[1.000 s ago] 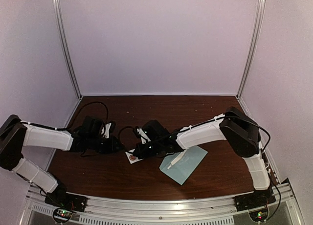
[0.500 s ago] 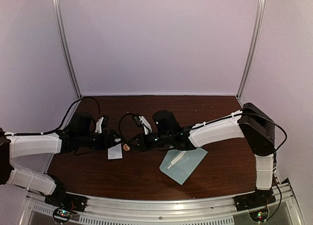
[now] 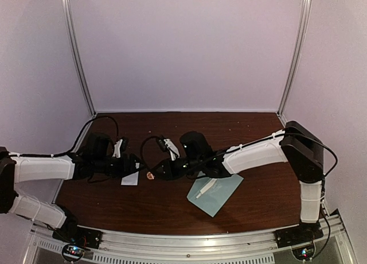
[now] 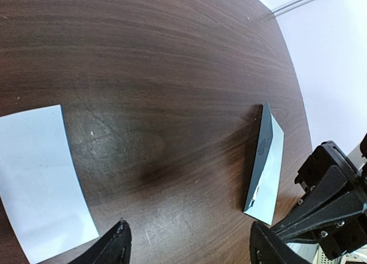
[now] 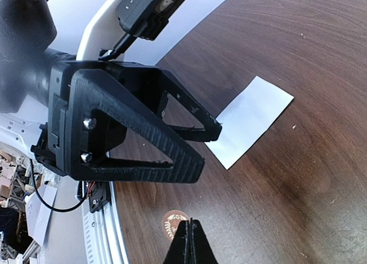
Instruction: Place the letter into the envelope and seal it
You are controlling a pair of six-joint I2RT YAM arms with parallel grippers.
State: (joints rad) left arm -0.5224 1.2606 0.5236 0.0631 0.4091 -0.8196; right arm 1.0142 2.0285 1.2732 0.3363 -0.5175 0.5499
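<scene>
Inspecting the table (image 3: 241,132) finds the envelope (image 3: 225,190) lying flat right of centre, nearer the near edge than the far one, apart from both grippers, with a small white strip (image 3: 205,189) resting on its face. Whether its flap is open or folded cannot be told from these views, and no letter is identifiable as a separate item. The left gripper (image 4: 189,245) hangs low over the left half of the table with its jaws spread wide and nothing between them. A white slip of paper (image 4: 40,183) lies on the wood just beside it, not held. The right gripper (image 5: 189,242) is closed tight, tip to tip, facing the left one near the table's middle. A round brown sticker (image 5: 171,225) sits right at its tips; whether it is pinched, stuck to a finger or merely lying beneath cannot be determined. Assessment: work appears to be at the sealing stage, the sticker likely meant for the flap. Outstanding: carrying the sticker to the envelope and pressing it down. Insertion of the letter is unconfirmed.
</scene>
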